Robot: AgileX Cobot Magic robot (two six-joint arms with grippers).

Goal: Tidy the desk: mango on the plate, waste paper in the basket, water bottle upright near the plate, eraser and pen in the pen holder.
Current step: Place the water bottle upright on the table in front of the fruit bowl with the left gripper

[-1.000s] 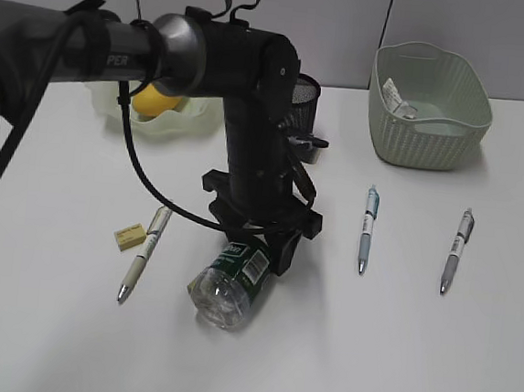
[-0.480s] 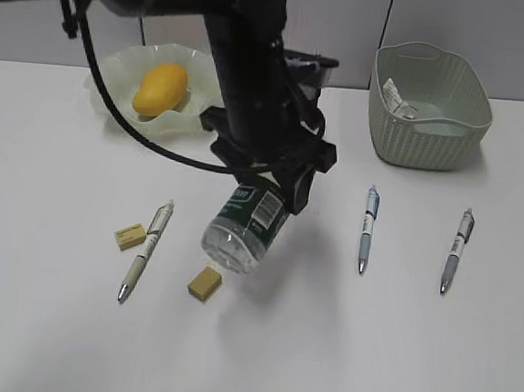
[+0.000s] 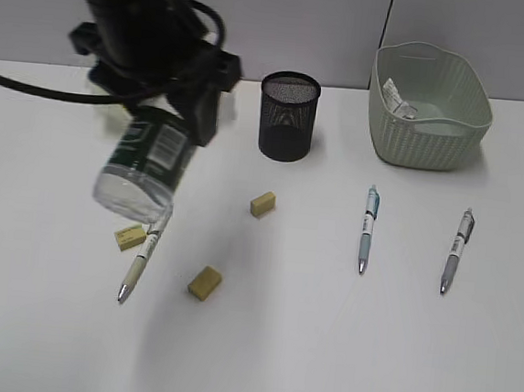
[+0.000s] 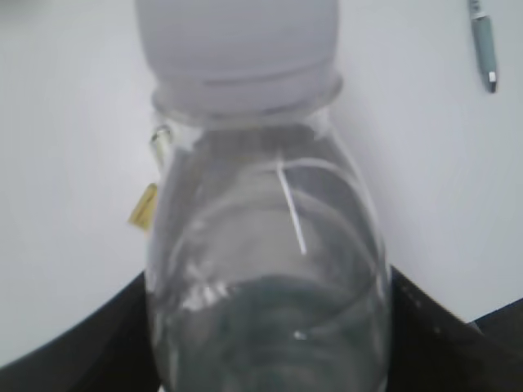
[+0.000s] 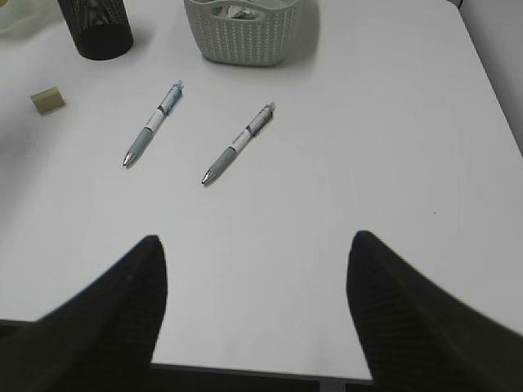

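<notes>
My left gripper (image 3: pixel 173 106) is shut on the water bottle (image 3: pixel 145 167), which hangs tilted in the air over the left of the desk (image 3: pixel 340 350). In the left wrist view the black jaws of the left gripper (image 4: pixel 265 327) clamp the clear bottle (image 4: pixel 261 237) near its top, its white cap (image 4: pixel 237 41) pointing up. The arm and bottle hide the mango and plate. The black mesh pen holder (image 3: pixel 288 116) stands at the back centre. The basket (image 3: pixel 427 128) at the back right holds waste paper (image 3: pixel 397 96). My right gripper (image 5: pixel 255 241) is open over bare desk.
Three yellow erasers lie on the desk: one (image 3: pixel 262 203) in front of the pen holder, one (image 3: pixel 204 282) nearer the front, one (image 3: pixel 130 237) beside a white pen (image 3: pixel 144 254). Two more pens (image 3: pixel 367 228) (image 3: pixel 456 250) lie in front of the basket.
My left arm has lifted the bottle off the desk and swung it up and to the left. That uncovered the pen holder and two erasers and now covers the plate and mango.
</notes>
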